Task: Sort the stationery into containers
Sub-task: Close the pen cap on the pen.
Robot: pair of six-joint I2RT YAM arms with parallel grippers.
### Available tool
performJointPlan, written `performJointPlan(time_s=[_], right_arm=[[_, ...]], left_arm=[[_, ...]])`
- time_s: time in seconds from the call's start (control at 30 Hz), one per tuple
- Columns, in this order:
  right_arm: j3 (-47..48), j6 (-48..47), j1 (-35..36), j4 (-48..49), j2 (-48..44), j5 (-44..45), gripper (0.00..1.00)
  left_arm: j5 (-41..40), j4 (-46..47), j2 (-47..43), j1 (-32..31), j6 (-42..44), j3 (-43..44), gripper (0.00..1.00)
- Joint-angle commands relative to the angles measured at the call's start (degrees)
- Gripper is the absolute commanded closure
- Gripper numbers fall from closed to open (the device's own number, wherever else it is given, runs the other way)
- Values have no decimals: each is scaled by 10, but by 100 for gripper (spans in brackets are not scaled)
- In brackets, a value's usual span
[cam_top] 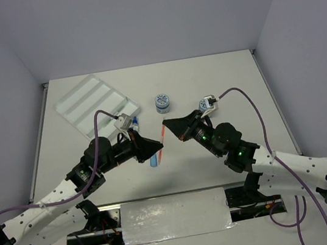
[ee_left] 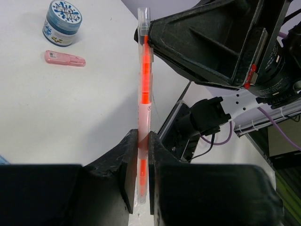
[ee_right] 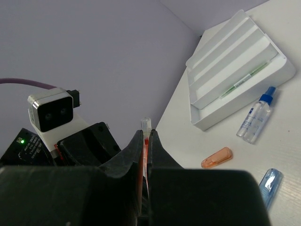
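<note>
L hand point(ee_left: 142, 141) and R hand point(ee_right: 145, 141) both pinch orange pen point(ee_left: 145, 84); if neither lets go, it can snap.

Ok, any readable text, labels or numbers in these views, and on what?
None can be read; all the print is too small or blurred:
blue lid print, round pot
faint marks, pink cap piece
small barrel mark, orange pen
label print, clear bottle
label strip, grey-green pen in the white tray
</note>
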Motion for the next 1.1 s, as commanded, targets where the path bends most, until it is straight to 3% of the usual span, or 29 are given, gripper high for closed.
performJointPlan(time_s=[0.0, 0.5, 0.8, 0.97, 1.07], right_arm=[[1, -16, 14, 14, -3, -7, 100], [-8, -19, 48, 20, 14, 0, 98], [12, -71, 51, 18, -18, -32, 81], [32, -93, 51, -5, -43, -32, 64], [33, -97, 51, -8, -46, -37, 59]], left_arm=[[-24, 25, -13, -2, 23, 41, 100], [-65, 21, -17, -2, 52, 85, 100], [-18, 48, -35, -2, 107, 51, 100], [1, 82, -51, -2, 111, 13, 100], [-1, 74, -49, -2, 110, 18, 100]])
